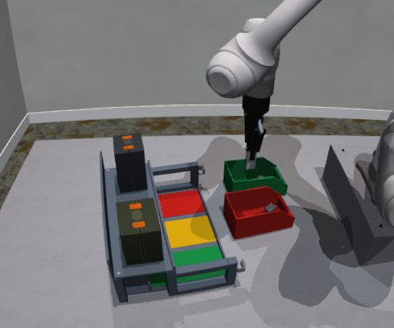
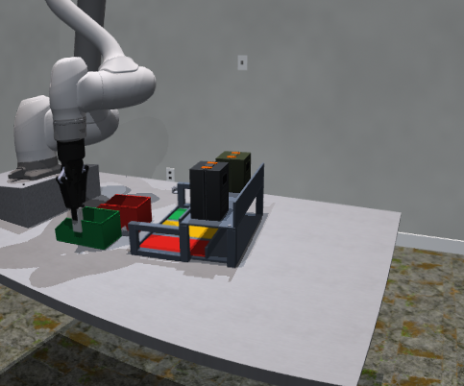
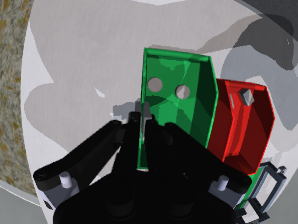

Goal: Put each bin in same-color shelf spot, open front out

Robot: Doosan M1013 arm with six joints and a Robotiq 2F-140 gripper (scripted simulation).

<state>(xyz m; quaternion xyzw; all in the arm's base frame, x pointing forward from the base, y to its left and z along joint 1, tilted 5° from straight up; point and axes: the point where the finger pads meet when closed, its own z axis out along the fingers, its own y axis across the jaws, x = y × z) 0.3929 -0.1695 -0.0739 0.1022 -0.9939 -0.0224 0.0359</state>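
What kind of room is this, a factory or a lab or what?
Most likely a robot test cell for parts sorting. A white jointed robot arm is bolted to a grey pedestal on a pale table, beside a small grey shelf rack with colour-marked spots, and the walls are bare grey.

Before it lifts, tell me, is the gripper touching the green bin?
Touching. In the wrist view the gripper is shut on the green bin, its fingers pressed on both faces of the thin wall.
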